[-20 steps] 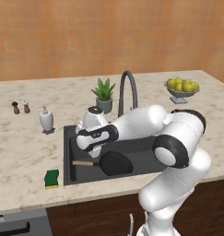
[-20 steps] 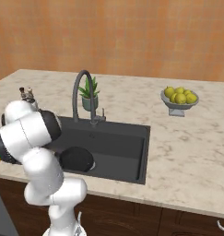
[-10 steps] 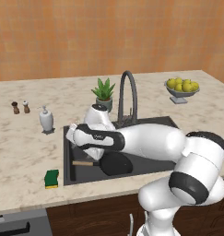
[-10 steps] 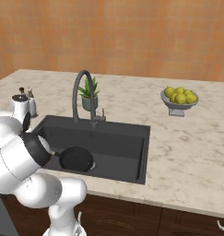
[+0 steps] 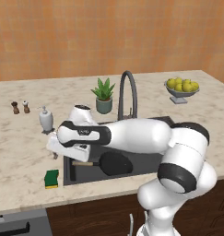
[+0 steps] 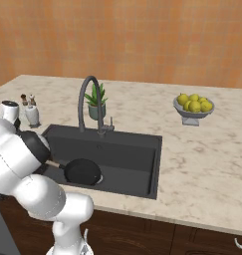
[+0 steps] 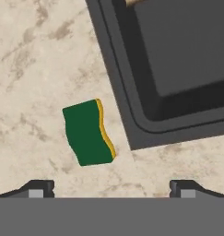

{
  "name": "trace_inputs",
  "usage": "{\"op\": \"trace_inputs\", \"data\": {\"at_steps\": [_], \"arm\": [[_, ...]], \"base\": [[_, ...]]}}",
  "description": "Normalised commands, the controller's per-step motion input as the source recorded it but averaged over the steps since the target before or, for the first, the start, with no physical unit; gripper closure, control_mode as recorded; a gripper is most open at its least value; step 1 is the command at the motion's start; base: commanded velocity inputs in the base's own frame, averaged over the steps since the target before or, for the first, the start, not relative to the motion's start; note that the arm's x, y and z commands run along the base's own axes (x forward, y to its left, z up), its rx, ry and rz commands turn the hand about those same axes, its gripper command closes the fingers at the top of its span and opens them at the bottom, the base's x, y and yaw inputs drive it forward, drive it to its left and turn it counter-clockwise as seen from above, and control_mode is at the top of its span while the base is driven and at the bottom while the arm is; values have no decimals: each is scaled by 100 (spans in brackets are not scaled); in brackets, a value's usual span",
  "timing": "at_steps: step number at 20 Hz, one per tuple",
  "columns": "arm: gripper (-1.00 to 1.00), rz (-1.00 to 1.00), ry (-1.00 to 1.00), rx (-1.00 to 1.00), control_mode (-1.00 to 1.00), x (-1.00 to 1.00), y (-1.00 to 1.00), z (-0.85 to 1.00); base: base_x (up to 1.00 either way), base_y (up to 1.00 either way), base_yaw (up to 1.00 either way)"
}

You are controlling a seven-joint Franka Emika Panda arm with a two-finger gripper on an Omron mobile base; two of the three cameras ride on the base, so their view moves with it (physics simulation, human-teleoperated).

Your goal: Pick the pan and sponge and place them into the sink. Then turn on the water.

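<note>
The pan [image 6: 82,171] lay in the sink [image 6: 137,164] at its 8 o'clock corner, handle pointing toward 10 o'clock. The faucet [image 6: 89,103] rose at 12 o'clock, the potted plant [image 6: 95,100] just behind it.

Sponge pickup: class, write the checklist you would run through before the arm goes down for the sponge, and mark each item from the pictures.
1. Pan already lies in the sink: ok.
2. Sponge on the counter beside the sink corner, apart from the rim: ok.
3. Fingers spread wide, nothing between them: ok.
4. Sponge centred between the fingers: not ok, it sits nearer the left one in the hand view.
5. Height above the sponge: cannot tell.
6. Faucet off, no stream: ok.
</note>
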Motion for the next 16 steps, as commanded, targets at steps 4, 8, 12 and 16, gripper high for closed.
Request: {"op": "trace_inputs", "data": {"at_steps": [4, 8, 12, 16], "arm": [[-100, 14, -4, -25, -100, -39, 26, -2], [-100, 13, -13, -22, -100, -26, 33, -16], [-100, 11, -6, -6, -100, -1, 32, -15], [-100, 5, 0, 0, -100, 19, 0, -7]], "base": [[0, 0, 0], [0, 0, 0], [0, 0, 0], [0, 0, 0]]}}
